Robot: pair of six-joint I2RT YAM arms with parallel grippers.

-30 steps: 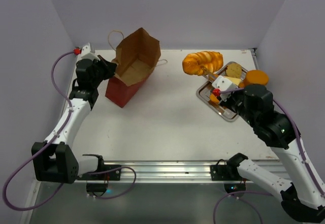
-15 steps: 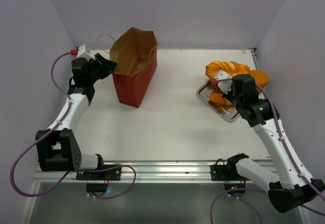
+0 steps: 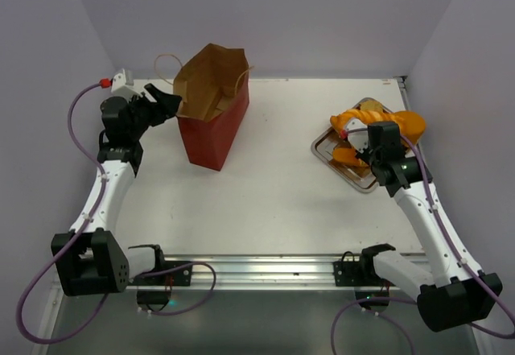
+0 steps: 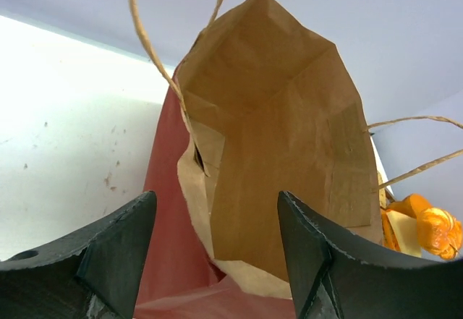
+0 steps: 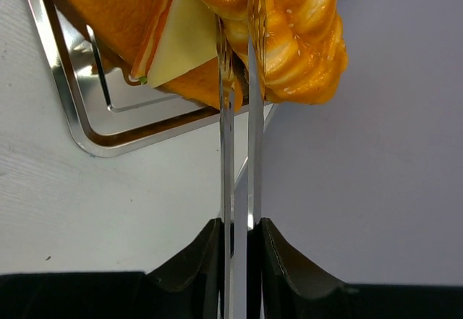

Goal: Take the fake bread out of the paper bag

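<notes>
Several bread pieces [image 3: 346, 157] on tray [image 3: 323, 149]; paper bag [image 3: 211, 134] upright, open.

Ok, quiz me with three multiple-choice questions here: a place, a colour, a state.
1. Where does the metal tray sit?
A) on the robot's right side of the table
B) inside the bag
C) under the left arm
2. Outside, the paper bag is:
A) blue
B) green
C) red
3. The left claw is:
A) shut on a handle
B) open
C) shut on bread
Answers: 1 A, the top view shows it on that side; 2 C, its outer wall is red; 3 B, its fingers stand wide apart.
</notes>
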